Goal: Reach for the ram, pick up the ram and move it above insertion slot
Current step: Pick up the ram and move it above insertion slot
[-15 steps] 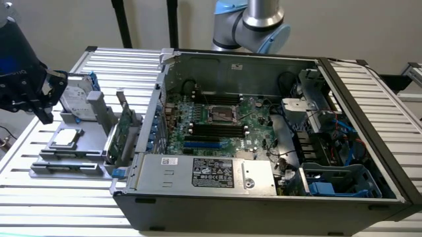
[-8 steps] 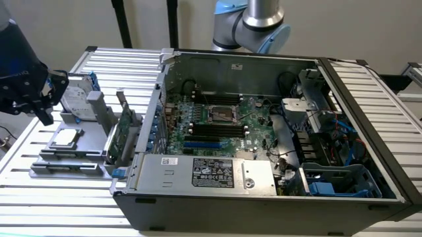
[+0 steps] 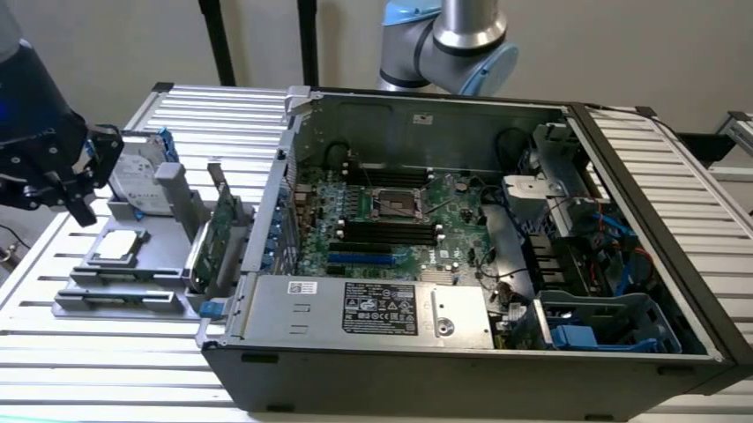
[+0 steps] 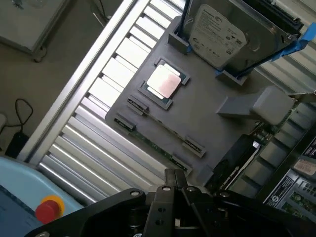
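Hovering over the grey tray (image 3: 165, 295), the gripper (image 3: 80, 214) (image 4: 175, 178) has its fingers pressed together with nothing between them. Ram (image 4: 152, 144) sits edge-on between clips along the tray's outer edge, a thin green strip clear of the fingers. CPU (image 4: 164, 82) lies just beside it. Hard drive (image 4: 217, 33) stands at the tray's far end. Open case (image 3: 471, 220) is on the exterior view's right.

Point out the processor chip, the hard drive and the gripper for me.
processor chip (image 4: 164, 82), wrist view, middle of its silver lid.
hard drive (image 4: 217, 30), wrist view, on its label.
gripper (image 4: 175, 175), wrist view, at its closed fingertips.
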Controlling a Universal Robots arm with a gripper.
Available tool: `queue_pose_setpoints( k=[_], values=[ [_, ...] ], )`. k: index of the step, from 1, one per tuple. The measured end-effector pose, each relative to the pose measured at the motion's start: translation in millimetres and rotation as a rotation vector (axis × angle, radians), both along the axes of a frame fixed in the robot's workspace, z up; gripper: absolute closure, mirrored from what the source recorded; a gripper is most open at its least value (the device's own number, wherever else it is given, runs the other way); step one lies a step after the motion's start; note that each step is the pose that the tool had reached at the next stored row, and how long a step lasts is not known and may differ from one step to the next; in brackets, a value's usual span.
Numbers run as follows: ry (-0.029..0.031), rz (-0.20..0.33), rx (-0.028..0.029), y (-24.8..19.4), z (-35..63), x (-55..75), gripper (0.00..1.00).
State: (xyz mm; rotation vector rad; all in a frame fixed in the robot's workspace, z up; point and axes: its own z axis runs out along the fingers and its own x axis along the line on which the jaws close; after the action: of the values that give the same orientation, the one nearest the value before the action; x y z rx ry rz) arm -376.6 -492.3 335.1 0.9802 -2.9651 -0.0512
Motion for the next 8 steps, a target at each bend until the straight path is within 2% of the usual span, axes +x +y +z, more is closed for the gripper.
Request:
queue_pose_setpoints(
  k=[8],
  values=[
    [-0.0001, 0.145, 0.0001, 0.0, -3.4, 0.0, 0.89]
  ],
)
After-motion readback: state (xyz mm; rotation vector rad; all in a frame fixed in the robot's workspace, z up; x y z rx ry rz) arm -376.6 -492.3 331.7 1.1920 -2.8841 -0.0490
